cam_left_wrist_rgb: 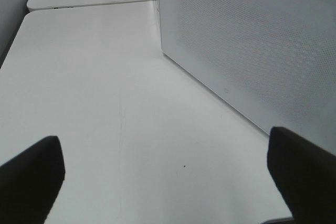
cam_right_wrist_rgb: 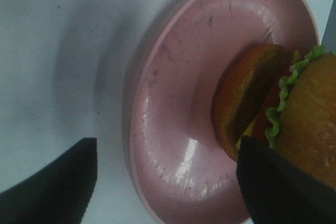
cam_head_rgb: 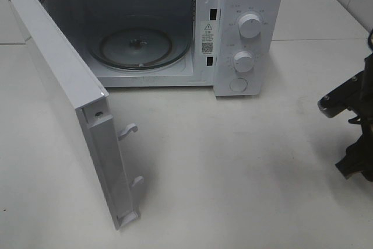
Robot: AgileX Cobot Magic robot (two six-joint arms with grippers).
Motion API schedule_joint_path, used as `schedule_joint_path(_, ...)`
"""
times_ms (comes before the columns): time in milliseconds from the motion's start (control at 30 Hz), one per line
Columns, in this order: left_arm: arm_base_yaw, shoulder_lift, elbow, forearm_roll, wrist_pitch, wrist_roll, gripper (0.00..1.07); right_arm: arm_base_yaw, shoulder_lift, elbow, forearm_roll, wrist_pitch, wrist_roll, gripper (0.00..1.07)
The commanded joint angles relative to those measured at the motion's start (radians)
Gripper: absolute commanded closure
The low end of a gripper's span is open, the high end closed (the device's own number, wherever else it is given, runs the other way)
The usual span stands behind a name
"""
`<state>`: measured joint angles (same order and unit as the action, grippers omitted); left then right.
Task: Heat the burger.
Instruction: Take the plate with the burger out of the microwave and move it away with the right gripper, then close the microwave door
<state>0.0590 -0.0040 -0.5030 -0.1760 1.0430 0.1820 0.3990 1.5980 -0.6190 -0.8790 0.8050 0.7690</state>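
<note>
Only R wrist shows burger on pink plate; both grippers spread, empty.

Plain white table here – a white microwave sits on it at the back, and a pink plate too.

The left gripper hangs low with its dark fingers spread wide. The right gripper also stands parted, its black arm at the table's right edge.
</note>
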Motion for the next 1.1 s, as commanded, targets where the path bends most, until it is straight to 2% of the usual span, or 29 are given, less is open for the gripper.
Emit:
schedule_joint_path(33,-0.001,-0.020,0.002,-0.002,0.000,-0.006,0.06,0.000,-0.070,-0.001,0.046,-0.004,-0.042,0.35)
schedule_joint_path(333,-0.001,-0.020,0.002,-0.002,0.000,-0.006,0.06,0.000,-0.326,-0.001,0.248,-0.040,-0.181,0.35)
schedule_joint_path(433,-0.001,-0.020,0.002,-0.002,0.000,-0.006,0.06,0.000,-0.424,-0.001,0.370,-0.059,-0.302,0.33)
schedule_joint_path(467,-0.001,-0.020,0.002,-0.002,0.000,-0.006,0.06,0.000,-0.424,-0.001,0.370,-0.059,-0.302,0.33)
schedule_joint_path(633,-0.001,-0.020,0.002,-0.002,0.000,-0.006,0.06,0.000,-0.565,-0.001,0.565,-0.050,-0.480,0.26)
schedule_joint_path(800,-0.001,-0.020,0.002,-0.002,0.000,-0.006,0.06,0.000,-0.673,-0.001,0.691,-0.008,-0.582,0.27)
schedule_joint_path(900,-0.001,-0.020,0.002,-0.002,0.000,-0.006,0.06,0.000,-0.748,-0.001,0.746,0.037,-0.631,0.28)
schedule_joint_path(1100,-0.001,-0.020,0.002,-0.002,0.000,-0.006,0.06,0.000,-0.866,-0.001,0.759,0.132,-0.657,0.30)
